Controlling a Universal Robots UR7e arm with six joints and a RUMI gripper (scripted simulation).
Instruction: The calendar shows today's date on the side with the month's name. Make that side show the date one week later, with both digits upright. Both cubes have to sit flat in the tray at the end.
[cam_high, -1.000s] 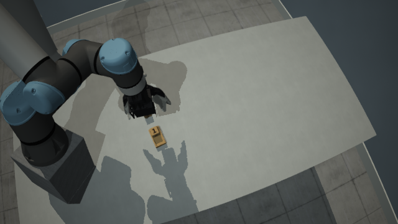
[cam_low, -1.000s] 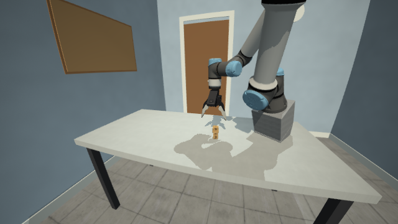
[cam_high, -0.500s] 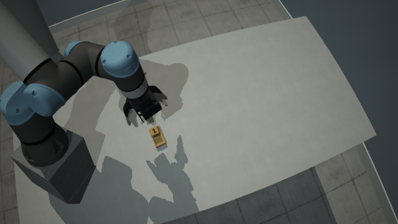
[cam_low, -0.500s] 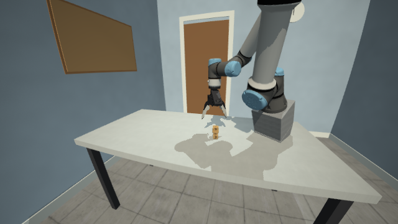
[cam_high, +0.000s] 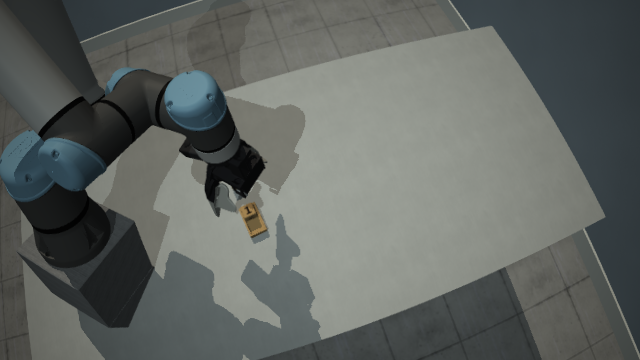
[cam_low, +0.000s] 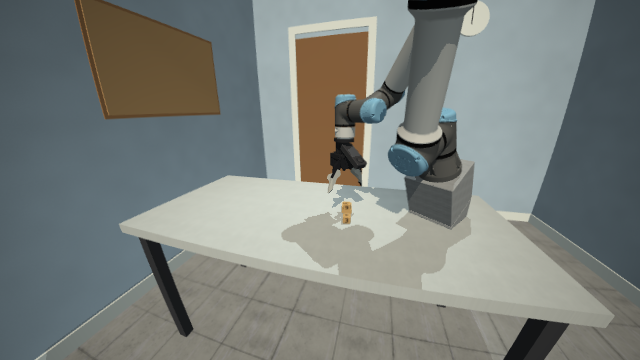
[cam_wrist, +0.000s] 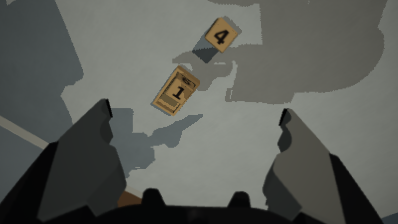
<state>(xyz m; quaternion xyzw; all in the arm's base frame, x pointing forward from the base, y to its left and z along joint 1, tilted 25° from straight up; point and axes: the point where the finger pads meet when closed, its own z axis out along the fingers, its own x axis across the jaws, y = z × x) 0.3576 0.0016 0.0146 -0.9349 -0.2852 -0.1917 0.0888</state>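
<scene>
A small wooden tray stands on the table. One wooden cube sits at one end of it with a 1 on top; the side toward the exterior camera shows what looks like a 9. The tray's other end holds no cube. The second cube lies outside the tray, beyond its occupied end, with a 4 on top and what looks like a 3 toward the exterior camera. The gripper is open and empty, above the table near the tray. No month's name is legible.
The arm's grey base block stands at one end of the table. Arm shadows fall around the tray and the loose cube. In the top view the loose cube is hidden by the gripper.
</scene>
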